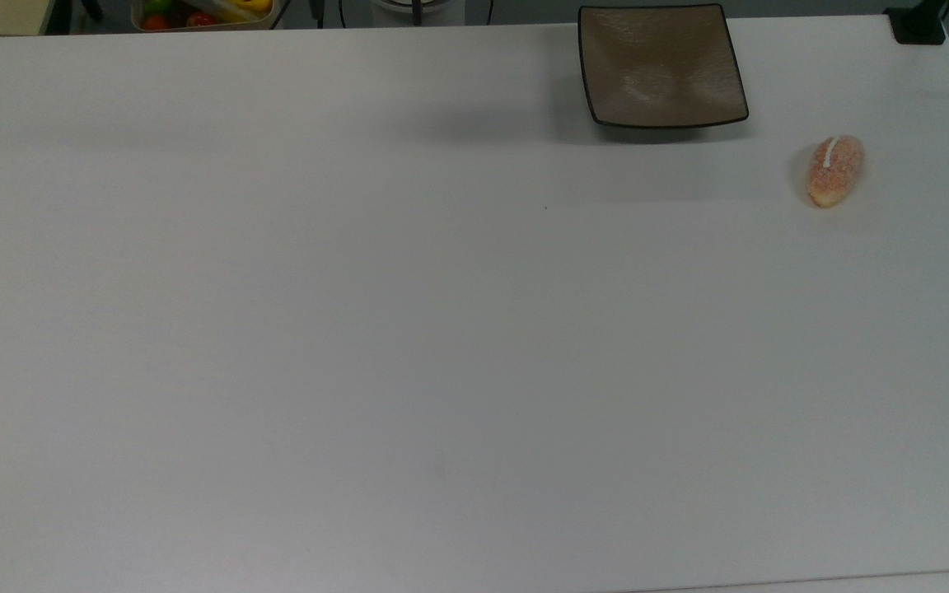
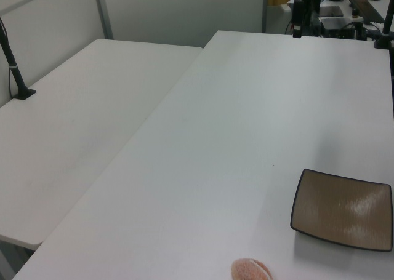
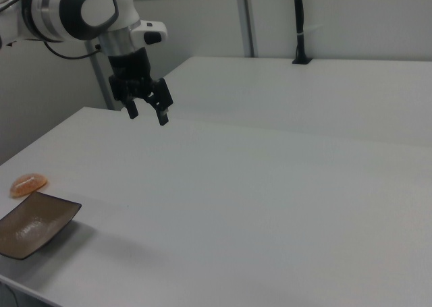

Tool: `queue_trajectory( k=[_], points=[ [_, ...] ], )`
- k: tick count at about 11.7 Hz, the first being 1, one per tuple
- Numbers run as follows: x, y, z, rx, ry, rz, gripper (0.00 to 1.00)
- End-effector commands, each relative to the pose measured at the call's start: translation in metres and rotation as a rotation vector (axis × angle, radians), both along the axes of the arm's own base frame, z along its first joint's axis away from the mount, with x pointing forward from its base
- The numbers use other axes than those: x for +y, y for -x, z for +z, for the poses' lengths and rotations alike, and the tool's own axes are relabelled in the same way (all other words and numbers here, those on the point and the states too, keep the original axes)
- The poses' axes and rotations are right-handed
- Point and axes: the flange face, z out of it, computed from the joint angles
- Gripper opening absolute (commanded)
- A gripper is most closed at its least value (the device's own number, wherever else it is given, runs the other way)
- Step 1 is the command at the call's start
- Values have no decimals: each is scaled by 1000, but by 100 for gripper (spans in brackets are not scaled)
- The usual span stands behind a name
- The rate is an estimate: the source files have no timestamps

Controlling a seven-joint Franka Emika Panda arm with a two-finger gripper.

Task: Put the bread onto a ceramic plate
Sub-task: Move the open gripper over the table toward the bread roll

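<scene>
Hanging high over the broad white table [image 1: 359,329] with its fingers spread and holding nothing, the gripper [image 3: 147,110] has open room, while the speckled oval bread [image 1: 834,170] lies near the glossy square ceramic plate [image 1: 661,66], apart, by the top view's right edge.

ceramic plate [image 1: 661,66]: glossy glaze, brown-taupe, thin dark rim
bread [image 1: 835,170]: rough, sugar-speckled crust
table [image 1: 409,346]: smooth matt white
gripper [image 3: 146,111]: matt black
</scene>
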Motion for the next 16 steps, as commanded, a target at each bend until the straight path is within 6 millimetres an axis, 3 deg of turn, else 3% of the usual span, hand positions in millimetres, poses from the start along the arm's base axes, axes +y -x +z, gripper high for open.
queue_trajectory(
  k=[1, 4, 8, 12, 15, 16],
  points=[
    [7, 4, -11, 48, -26, -25, 100],
    [13, 6, -12, 51, -66, -93, 100],
    [77, 4, -19, 36, -73, -161, 100],
    [185, -2, -40, -43, -198, -257, 100],
    [258, 12, -38, -113, -322, -365, 100],
    [290, 22, -51, -90, -333, -361, 100]
  ],
)
